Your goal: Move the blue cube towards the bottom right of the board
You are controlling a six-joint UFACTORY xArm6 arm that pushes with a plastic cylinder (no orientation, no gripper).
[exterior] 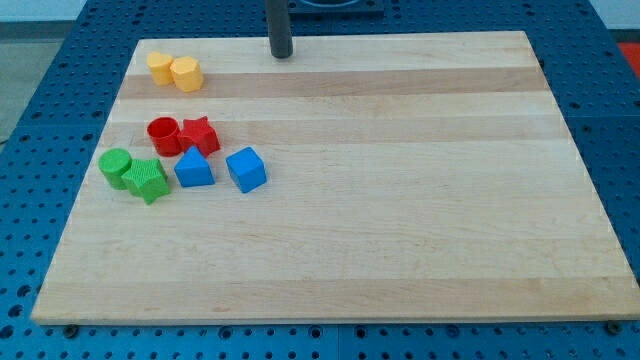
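Blue cube (pixel 246 169) sits left-centre on the desk (pixel 400 240), just right of the blue triangular block (pixel 194 168). My tip (pixel 281 55) is at the view's top edge, well apart, touching nothing; the end effector is a bare rod, no jaws. Approach step: next get up-left of the cube, then push down-right.

The desk (pixel 400 200) is showing pale wood in lengthwise stripes. On it are sitting two yellow blocks (pixel 174 71), a red ring (pixel 163 135), a red star (pixel 200 135), two green blocks (pixel 133 174), a blue wedge (pixel 194 168) and a blue cube (pixel 246 169). My tip (pixel 281 54) is looking dark grey.
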